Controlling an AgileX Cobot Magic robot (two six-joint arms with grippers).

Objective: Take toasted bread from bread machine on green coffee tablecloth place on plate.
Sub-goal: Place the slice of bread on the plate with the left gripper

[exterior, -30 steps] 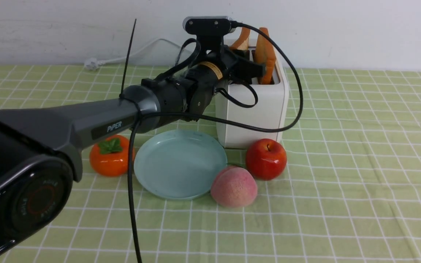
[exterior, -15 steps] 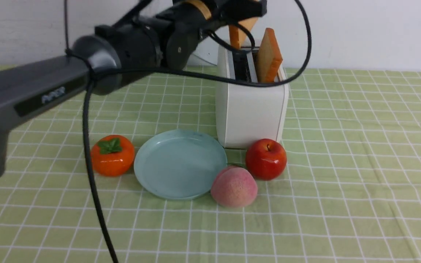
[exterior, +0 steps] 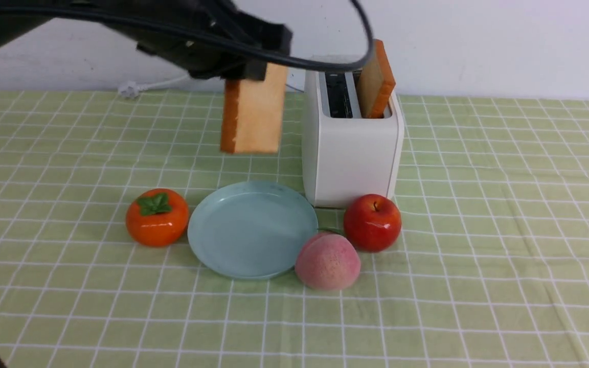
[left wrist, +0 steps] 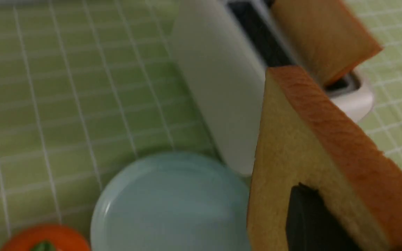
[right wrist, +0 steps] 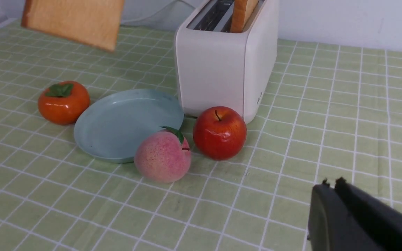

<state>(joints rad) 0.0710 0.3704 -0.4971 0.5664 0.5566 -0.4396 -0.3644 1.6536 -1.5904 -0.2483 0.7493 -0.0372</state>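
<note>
Front view has the left tool (exterior: 253, 71) clamped on the top edge of one slice of toasted bread (exterior: 252, 115). The slice hangs upright in the air, clear of the bread machine (exterior: 350, 148) and above the far side of the plate (exterior: 223, 245). The second slice (exterior: 376, 82) stands tilted in the slot on the robot's right, and the other slot is empty. The right tool (right wrist: 333, 181) sits well above the green coffee tablecloth (exterior: 478, 230), jaws together and holding nothing.

The toast looks light and stiff but probably crumbly. A pinch near the crust seems the safest hold, and a hard squeeze could crack it. Hung from one edge, it may swing.

The plate is bare but hemmed in. The persimmon (exterior: 156, 217) sits just beside it, the peach (exterior: 327, 260) is at its near rim, the apple (exterior: 372, 222) is close, and the bread machine stands just behind. The slice is clearly narrower than the plate, but the open approach is from above, with the slice laid flat in the middle. The arm's black cable (exterior: 325, 64) arcs close to the second slice and could snag it.
</note>
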